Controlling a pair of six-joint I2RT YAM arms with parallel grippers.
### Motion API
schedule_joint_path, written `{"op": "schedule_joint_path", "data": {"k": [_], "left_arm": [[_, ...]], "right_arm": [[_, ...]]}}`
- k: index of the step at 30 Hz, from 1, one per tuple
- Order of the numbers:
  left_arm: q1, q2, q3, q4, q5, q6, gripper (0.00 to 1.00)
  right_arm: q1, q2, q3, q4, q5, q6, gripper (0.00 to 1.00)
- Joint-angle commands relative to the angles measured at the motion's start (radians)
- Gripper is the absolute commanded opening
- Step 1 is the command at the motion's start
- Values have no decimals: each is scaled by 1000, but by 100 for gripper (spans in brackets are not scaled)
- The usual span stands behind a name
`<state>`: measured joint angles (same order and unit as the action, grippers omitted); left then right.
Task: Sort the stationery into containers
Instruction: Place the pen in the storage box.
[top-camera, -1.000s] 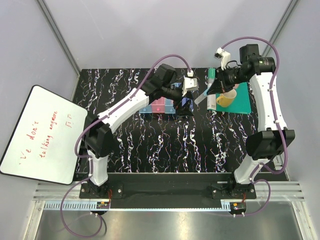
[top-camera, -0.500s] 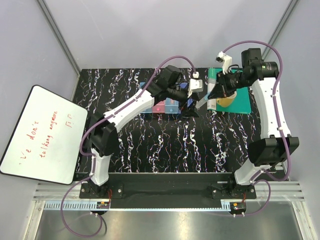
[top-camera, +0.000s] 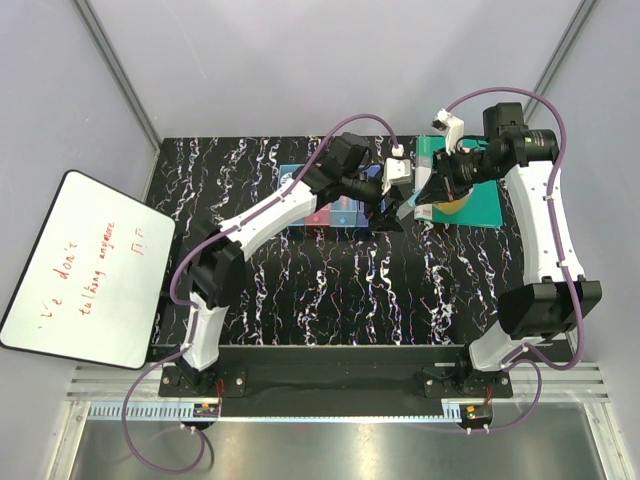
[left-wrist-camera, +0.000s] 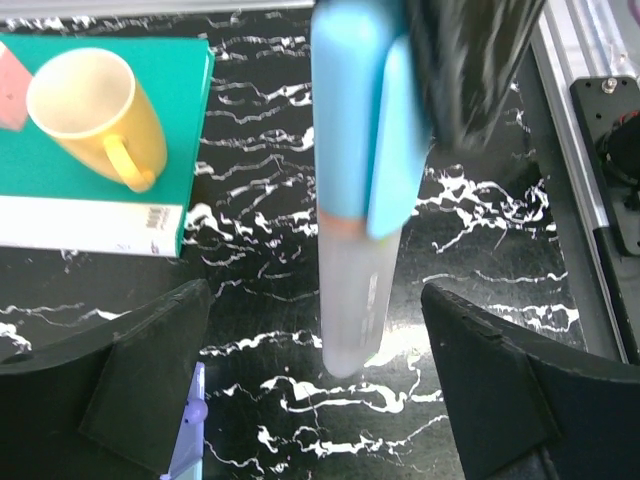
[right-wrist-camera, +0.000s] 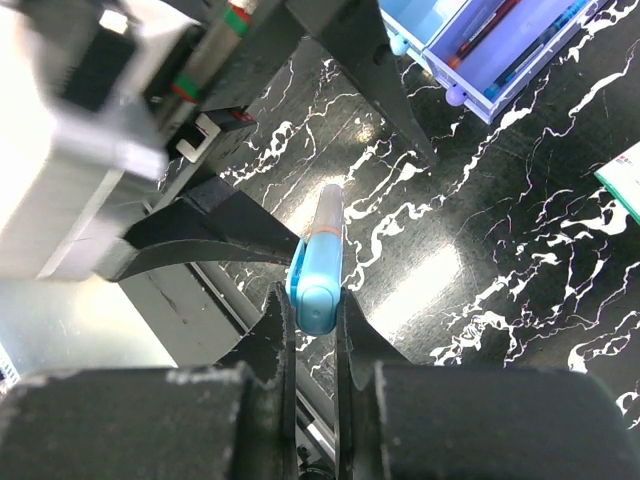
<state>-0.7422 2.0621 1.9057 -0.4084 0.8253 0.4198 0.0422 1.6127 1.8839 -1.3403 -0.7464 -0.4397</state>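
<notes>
Right wrist view: right gripper (right-wrist-camera: 312, 322) clenched on blue marker (right-wrist-camera: 322, 250), pale cap outward, held in air just beside bins (top-camera: 320, 215), purple end. Left gripper (left-wrist-camera: 318, 345) spread wide around cap, not touching; probable handover to bin-side arm.

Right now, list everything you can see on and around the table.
table: one, black with white veins, under everything
whiteboard: one, white with red writing, left of the table
bins: a row, pink, blue, purple showing, far centre, partly under one arm
book: one, green, far right
mug: one, yellow, on the book
pen: one, blue with pale cap, held in the air
arms: two, white and black
left jaws: black, open, either side of the pen's pale end
right jaws: black, shut on the pen
</notes>
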Motion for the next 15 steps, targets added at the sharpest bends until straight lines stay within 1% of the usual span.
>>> {"op": "schedule_joint_path", "data": {"k": [1,2,4,5,6,7,8,11,13,14,15], "left_arm": [[-6,1,72,77,8,-24,86],[-8,1,73,79,12,-30,75],[-8,0,75,79,20,-41,65],[-11,0,75,80,17,-42,37],[-13,0,75,79,14,-44,15],[-14,0,75,82,0,-49,4],[-17,0,72,82,-2,-49,0],[-19,-2,69,79,-2,-50,0],[-19,-8,64,80,1,-53,0],[-19,-11,62,77,0,-52,0],[-19,-13,59,72,-8,-50,0]], "right_arm": [[7,-27,-2,4,-22,13,0],[8,-27,1,9,-22,13,0],[7,-27,3,10,-21,16,0],[7,-27,1,15,-19,18,0],[7,-25,1,15,-19,19,0],[7,-27,1,15,-19,19,0],[7,-28,1,20,-18,24,0],[7,-30,0,29,-15,29,0],[7,-31,-2,33,-1,32,38],[7,-34,-3,41,5,33,61],[7,-36,-5,44,16,35,87]]}}
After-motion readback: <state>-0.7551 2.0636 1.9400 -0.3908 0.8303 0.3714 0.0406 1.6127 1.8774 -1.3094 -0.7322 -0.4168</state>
